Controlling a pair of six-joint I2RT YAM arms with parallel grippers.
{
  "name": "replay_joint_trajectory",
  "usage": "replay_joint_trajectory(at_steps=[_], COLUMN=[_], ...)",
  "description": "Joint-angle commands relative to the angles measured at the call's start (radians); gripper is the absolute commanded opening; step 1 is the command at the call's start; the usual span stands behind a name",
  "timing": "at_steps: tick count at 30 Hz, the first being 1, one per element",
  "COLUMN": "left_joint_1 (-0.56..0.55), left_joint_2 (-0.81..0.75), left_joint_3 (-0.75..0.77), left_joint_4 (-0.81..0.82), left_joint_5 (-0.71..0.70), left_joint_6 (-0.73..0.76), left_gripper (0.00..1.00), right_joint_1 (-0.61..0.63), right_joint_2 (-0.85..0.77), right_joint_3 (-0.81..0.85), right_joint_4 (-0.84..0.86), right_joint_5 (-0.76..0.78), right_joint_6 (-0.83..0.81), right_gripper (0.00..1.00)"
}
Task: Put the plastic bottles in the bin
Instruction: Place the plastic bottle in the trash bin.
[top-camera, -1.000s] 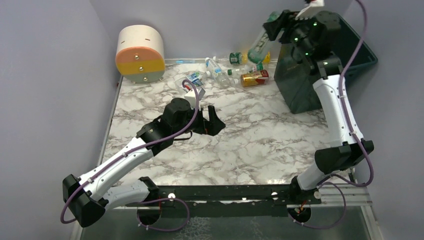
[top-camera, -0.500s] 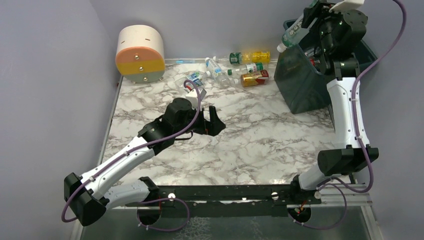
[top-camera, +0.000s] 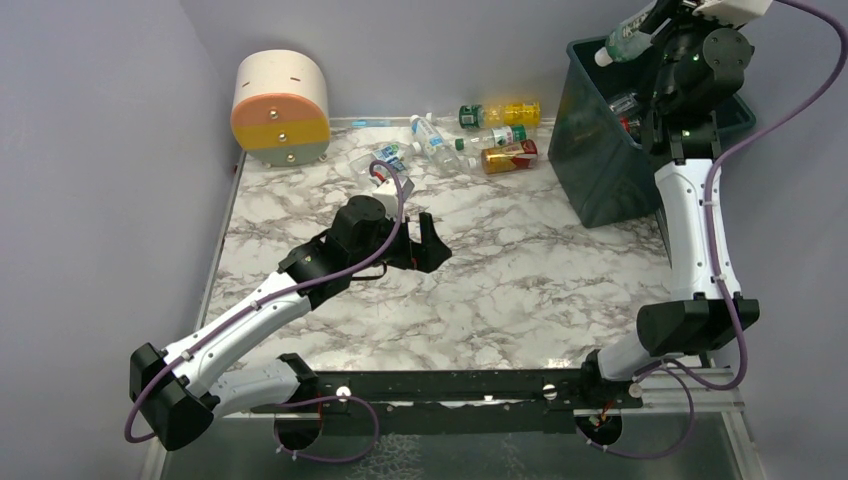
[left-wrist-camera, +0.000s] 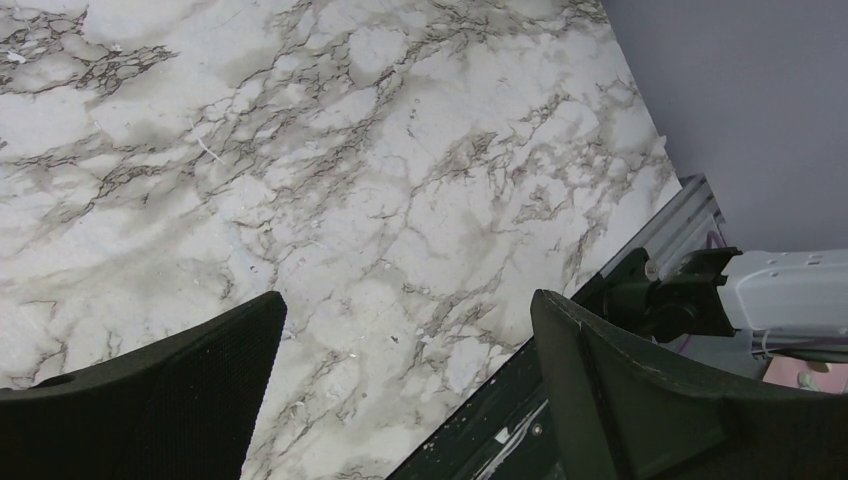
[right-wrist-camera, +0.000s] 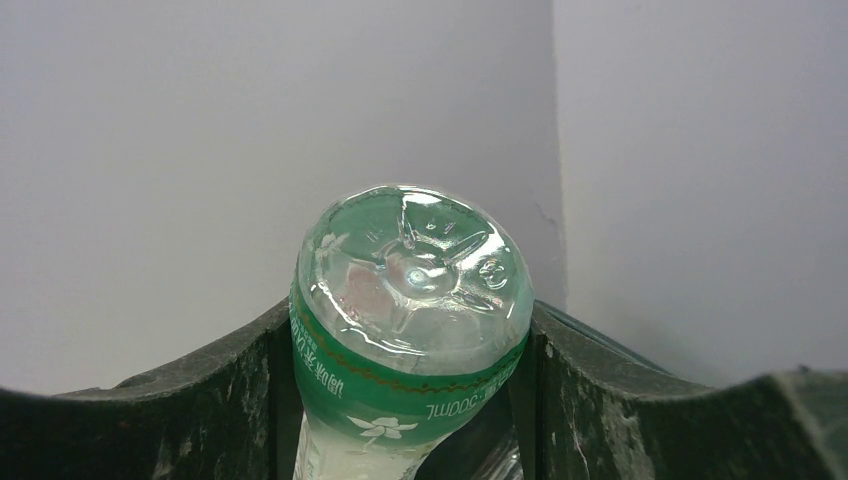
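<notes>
the right gripper (top-camera: 648, 22) is raised in the upper right corner of the top view, over the bin (top-camera: 590, 160); its jaws are closed on a green-label bottle (top-camera: 625, 40), which lies tilted with the white cap pointing down-left, above the far left rim of the bin; in the right wrist view the round clear bottom of this bottle (right-wrist-camera: 412, 270) faces the camera and sits between the 2 dark fingers (right-wrist-camera: 200, 410), touching both; inside the bin some other bottles (top-camera: 626, 104) are partly visible, but i cannot count them; at least 5 plastic bottles (top-camera: 505, 112) lie on the marble table (top-camera: 520, 280) at the top centre, near the back wall, between the bin and the round drum (top-camera: 280, 108); one has yellow liquid, one (top-camera: 508, 157) has amber liquid and a red label, the others are clear; the left gripper (top-camera: 422, 244) hangs low over the middle left of the table, well apart from the bottles; its jaws are wide open and hold nothing, and in the left wrist view only bare marble and a strip of the black front rail show between the fingers (left-wrist-camera: 150, 400).
</notes>
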Motion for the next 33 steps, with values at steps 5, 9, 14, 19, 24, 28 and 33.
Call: replay_joint_trajectory(at_steps=[5,9,14,19,24,28,33], left_joint_1=[0.003,0.003,0.003,0.002,0.003,0.002,0.003], left_joint_2=[-0.003,-0.002,-0.011,-0.022,-0.028,-0.029,-0.015], left_joint_3=[-0.007,-0.007,-0.015,-0.028,-0.032,-0.033,-0.028], left_joint_4=[0.025,0.026,0.026,0.025,0.024,0.02,0.025], left_joint_5=[0.013,0.013,0.014,0.009,0.006,0.002,0.005], left_joint_6=[-0.005,-0.007,-0.009,-0.012,-0.013,-0.012,-0.011], left_gripper=[0.99,0.99,0.99,0.99,0.99,0.99,0.99], right_joint_1=[-0.038,-0.084,-0.116,-0.125,-0.125,-0.124,-0.124], right_joint_2=[0.062,0.098,0.155,0.205,0.234,0.232,0.222], right_joint_3=[-0.037,-0.047,-0.041,-0.044,-0.05,-0.048,-0.046], right_joint_4=[0.089,0.036,-0.041,-0.089,-0.12,-0.135,-0.156], right_joint_5=[0.087,0.024,-0.016,-0.096,-0.121,-0.115,-0.165], right_joint_6=[0.018,0.13,0.208,0.265,0.285,0.284,0.278], right_gripper=[0.64,0.64,0.64,0.63,0.58,0.62,0.75])
